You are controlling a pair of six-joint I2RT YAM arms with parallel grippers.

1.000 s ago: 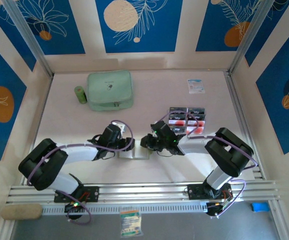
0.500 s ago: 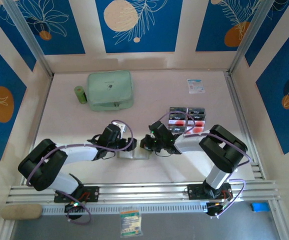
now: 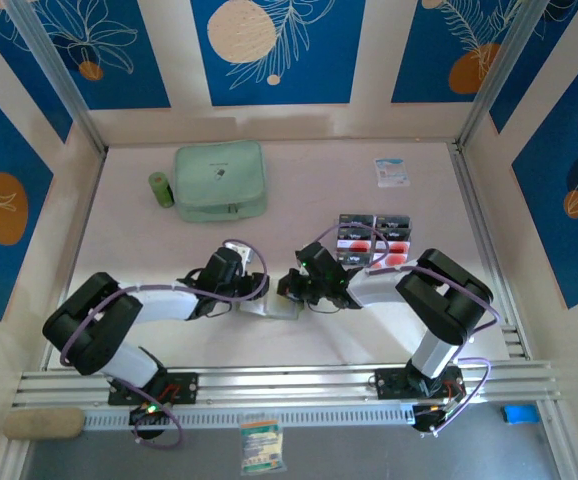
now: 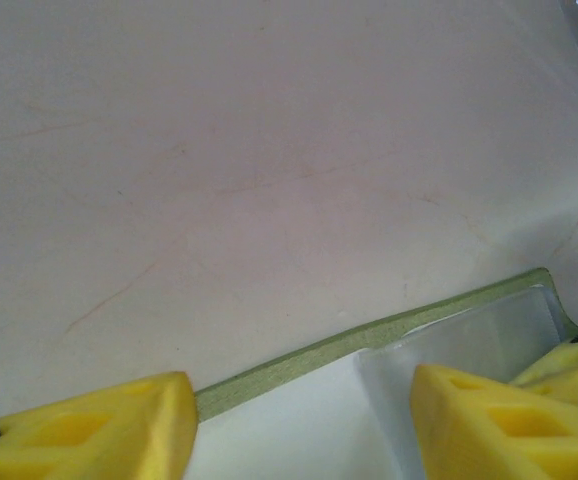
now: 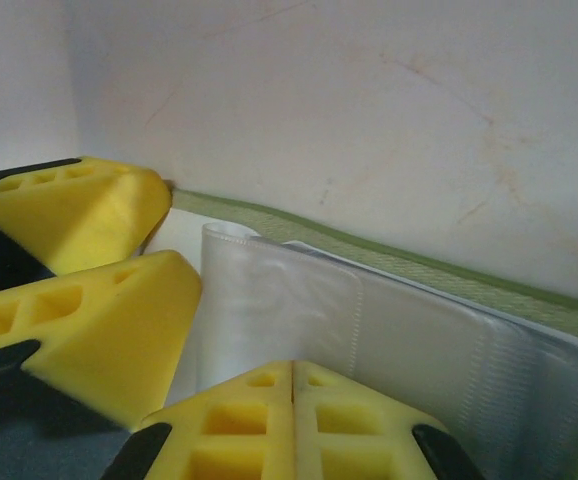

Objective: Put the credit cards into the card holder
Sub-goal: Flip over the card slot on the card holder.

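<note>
Olive-green edging and a pale grey inside: the card holder [image 3: 269, 306] lies opened flat on the table [image 4: 269, 150], directly under both of my grippers. My left gripper [image 4: 299, 400] stands spread, one finger to each side of the holder's panel, and I cannot make out that it touches anything. My right gripper [image 5: 294, 372] faces it from the other end, jaws pressed together at the lip of the clear sleeve [image 5: 389, 320] (whether any film is caught between them I cannot tell). The holder's long axis runs from one gripper across to the other. The credit cards [image 3: 374, 240] lie in a neat block beyond my right gripper and off to its right, well apart from the holder and farther from my left. I judge the fetch belongs to the right arm, with the left steadying the holder.
</note>
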